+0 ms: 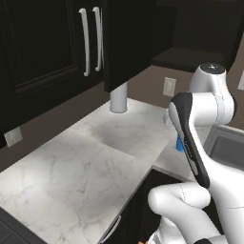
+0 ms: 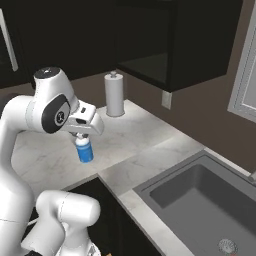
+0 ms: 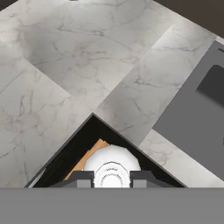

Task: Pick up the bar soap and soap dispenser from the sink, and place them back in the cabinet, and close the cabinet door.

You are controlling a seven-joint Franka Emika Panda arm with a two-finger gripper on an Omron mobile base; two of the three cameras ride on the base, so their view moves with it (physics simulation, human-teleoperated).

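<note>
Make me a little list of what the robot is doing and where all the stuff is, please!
gripper: shut on the soap dispenser, lifted above the marble counter
soap dispenser: blue bottle, white pump top, upright
sink: dark grey, with a round drain
paper towel roll: standing on the counter by the wall
cabinet: dark doors with silver handles
bar soap: cannot tell where

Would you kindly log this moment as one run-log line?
gripper: shut on dispenser | dispenser: lifted above counter, out of sink | paper towel roll: upright on counter
</note>
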